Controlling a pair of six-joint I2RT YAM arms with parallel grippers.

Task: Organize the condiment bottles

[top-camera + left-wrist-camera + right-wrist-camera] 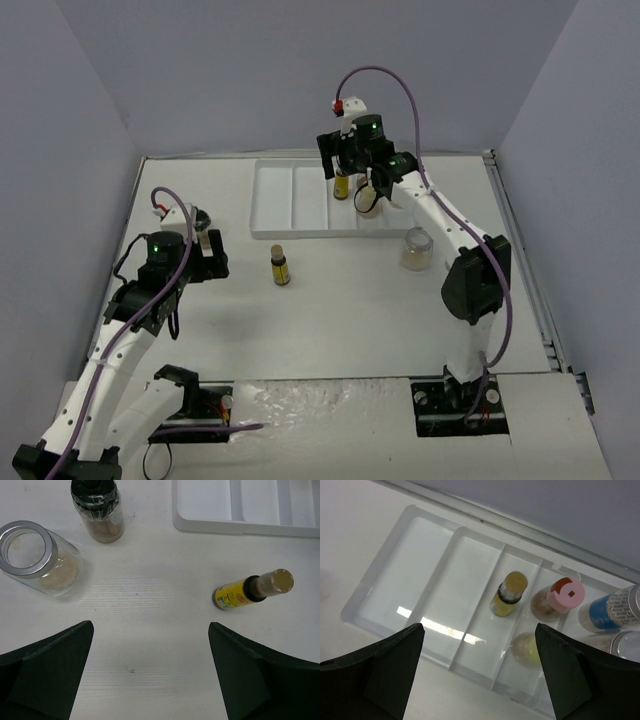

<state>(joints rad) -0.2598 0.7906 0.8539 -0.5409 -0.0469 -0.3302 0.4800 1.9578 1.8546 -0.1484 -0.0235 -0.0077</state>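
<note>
— Top external view first: where are the arms?

— The left gripper hangs well above the left part of the table. The right gripper is above the white tray at the back.

— And the fingers?

— Both pairs stand wide apart and hold nothing. In the left wrist view the fingers fill the two lower corners with bare table between them. The right wrist view is much the same, with its fingers spread above the tray.

— The bottles?

— They are scattered. A lone amber bottle with a tan cap and a yellow label stands upright on the table, just in front of the tray and ahead-right of the left gripper. Ahead-left of that gripper are a black-capped jar and, close beside it, a silver-rimmed jar of tan powder.

— What is inside the tray?

— A second amber bottle stands in the narrow third compartment from the left. The next compartment holds a pink-capped bottle and, nearer the front wall, a yellow-capped bottle that is blurred.

— Further right?

— There is a blue-labelled bottle, but I cannot tell whether it is inside the tray. One more powder jar sits on the table in front of the tray's right end, close to the right arm.
</note>
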